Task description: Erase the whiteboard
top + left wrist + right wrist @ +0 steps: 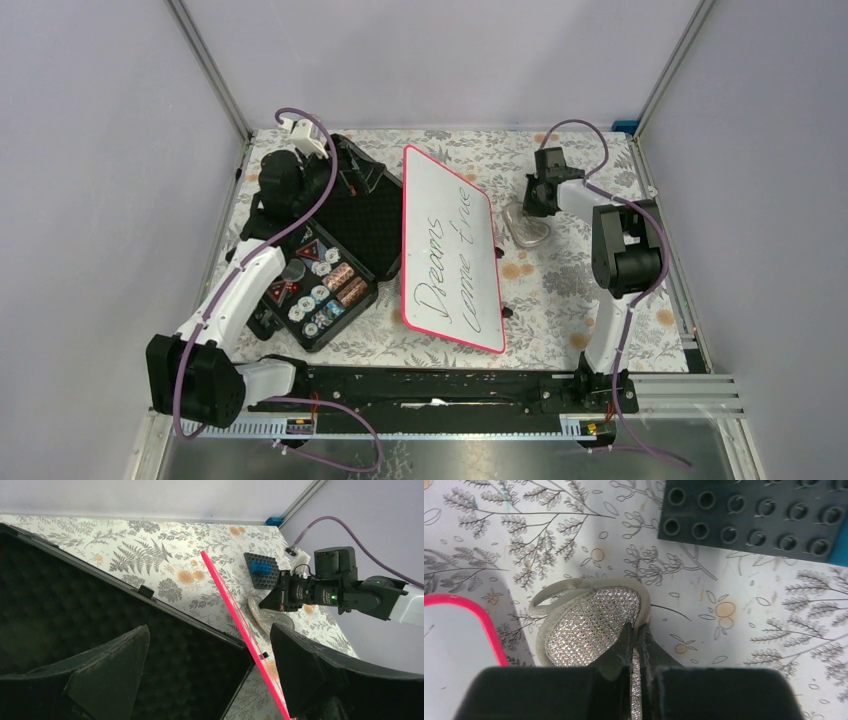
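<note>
We find the left gripper [209,635] above the far-left part of the table [560,290], over the foam lid of the open black case [365,215]. Its jaws stand wide apart with nothing between them. The whiteboard [450,250] lies at the centre of the table, its long sides running from the far edge toward the near edge. It bears black handwriting. Its left long edge is raised above the case, and we cannot tell whether the board rests on the case or only lies against it. The board is thus to the right of the left gripper. It is to the left of the right gripper [530,205] and well apart from it. The right gripper hangs over the far-right part of the table, its fingers [626,645] pressed together on the rim of a glittery silver object [594,625] lying on the cloth. A thin strip of that object shows between them. A dark studded plate [749,520] lies just beyond the object, toward the far-right corner. In the top view we cannot separate the left gripper's fingers from the black case beneath them, and the right arm covers the studded plate. In the left wrist view the board appears edge-on as a pink line, so its writing is unreadable and its near end is cut off at the bottom. In the right wrist view only one rounded corner of the board shows at the left edge. The gripper body hides the near part of the glittery object, and the plate is cut off at the top and right.
</note>
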`<action>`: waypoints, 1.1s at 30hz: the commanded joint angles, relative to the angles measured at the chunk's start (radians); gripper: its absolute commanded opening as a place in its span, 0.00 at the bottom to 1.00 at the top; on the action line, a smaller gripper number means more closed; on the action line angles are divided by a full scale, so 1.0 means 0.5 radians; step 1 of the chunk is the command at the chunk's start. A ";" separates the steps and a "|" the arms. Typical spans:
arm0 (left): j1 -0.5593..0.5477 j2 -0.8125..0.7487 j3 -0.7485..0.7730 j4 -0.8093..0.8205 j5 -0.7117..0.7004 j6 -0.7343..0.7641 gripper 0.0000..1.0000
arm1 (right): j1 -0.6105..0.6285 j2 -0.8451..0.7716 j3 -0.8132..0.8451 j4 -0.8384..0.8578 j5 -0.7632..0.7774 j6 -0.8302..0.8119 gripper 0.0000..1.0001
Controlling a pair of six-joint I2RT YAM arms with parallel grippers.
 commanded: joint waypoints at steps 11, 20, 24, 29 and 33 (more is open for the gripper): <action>-0.008 0.053 0.121 -0.009 0.020 -0.060 0.99 | -0.020 -0.583 -0.421 0.324 0.254 0.053 0.00; -0.036 0.232 0.211 -0.050 0.269 -0.199 0.94 | -0.114 -0.874 -0.677 0.598 -0.008 0.212 0.00; -0.093 0.329 0.278 -0.125 0.362 -0.233 0.90 | -0.115 -0.992 -0.759 0.710 -0.317 0.290 0.00; -0.281 0.292 0.367 -0.393 0.020 -0.036 0.89 | -0.110 -1.037 -0.844 0.922 -0.934 0.551 0.00; -0.481 0.250 0.469 -0.649 -0.373 0.184 0.90 | -0.086 -1.079 -0.932 1.052 -1.175 0.649 0.00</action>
